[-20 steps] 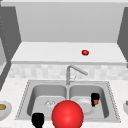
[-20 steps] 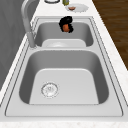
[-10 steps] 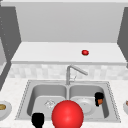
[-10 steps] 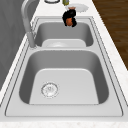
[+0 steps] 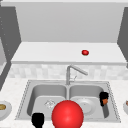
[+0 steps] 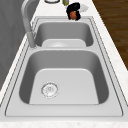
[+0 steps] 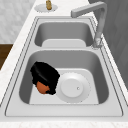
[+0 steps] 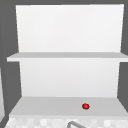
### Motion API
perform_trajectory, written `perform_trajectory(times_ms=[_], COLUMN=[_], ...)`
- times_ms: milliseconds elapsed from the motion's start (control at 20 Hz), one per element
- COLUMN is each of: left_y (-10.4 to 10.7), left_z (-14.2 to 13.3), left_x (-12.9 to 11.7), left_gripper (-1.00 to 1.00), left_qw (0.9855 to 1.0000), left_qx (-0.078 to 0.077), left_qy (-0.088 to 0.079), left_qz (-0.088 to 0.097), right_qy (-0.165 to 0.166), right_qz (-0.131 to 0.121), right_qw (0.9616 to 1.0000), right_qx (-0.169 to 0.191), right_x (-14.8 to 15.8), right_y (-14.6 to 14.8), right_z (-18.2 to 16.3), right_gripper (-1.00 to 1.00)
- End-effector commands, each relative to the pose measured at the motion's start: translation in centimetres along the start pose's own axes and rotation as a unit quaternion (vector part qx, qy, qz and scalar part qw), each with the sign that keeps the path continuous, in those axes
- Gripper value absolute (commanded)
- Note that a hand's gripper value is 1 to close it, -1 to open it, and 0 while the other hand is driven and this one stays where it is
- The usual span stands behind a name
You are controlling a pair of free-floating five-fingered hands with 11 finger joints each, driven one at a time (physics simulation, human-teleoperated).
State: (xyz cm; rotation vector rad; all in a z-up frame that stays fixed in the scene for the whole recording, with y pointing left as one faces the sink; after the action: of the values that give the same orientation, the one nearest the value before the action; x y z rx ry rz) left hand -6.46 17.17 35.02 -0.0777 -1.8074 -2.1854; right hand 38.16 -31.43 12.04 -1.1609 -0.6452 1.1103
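The small orange object sits in the right hand, whose fingers curl round it, over the right basin of the sink near its outer wall; it looks roundish, so I cannot tell a long axis or heading. Just beside it lies a white plate on the basin floor. The left hand hangs at the sink's front edge, fingers unclear, next to a big red ball.

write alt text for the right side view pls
A black robot hand is curled round a small orange object above the near basin of a steel double sink, beside a round white plate. The faucet stands at the right.
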Motion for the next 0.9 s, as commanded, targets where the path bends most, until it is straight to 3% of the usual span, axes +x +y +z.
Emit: perform_trajectory(times_ms=[0, 400, 850], left_y=[0.0, 0.0, 0.0], left_z=[0.0, 0.0, 0.0], left_x=[0.0, 0.0, 0.0], left_gripper=[0.0, 0.0, 0.0], left_qw=[1.0, 1.0, 1.0], left_qx=[0.0, 0.0, 0.0], left_qy=[0.0, 0.0, 0.0], left_qz=[0.0, 0.0, 0.0], right_qy=[-0.006, -0.004, -0.009], right_qz=[0.016, 0.013, 0.004], right_qw=[0.9998, 0.9999, 1.0], right_qx=[-0.012, -0.008, -0.002], right_x=[-2.0, -6.4, -11.8], right_y=[-1.0, -2.9, -4.3], right_z=[0.8, 2.2, 1.1], right_gripper=[1.0, 1.0, 1.0])
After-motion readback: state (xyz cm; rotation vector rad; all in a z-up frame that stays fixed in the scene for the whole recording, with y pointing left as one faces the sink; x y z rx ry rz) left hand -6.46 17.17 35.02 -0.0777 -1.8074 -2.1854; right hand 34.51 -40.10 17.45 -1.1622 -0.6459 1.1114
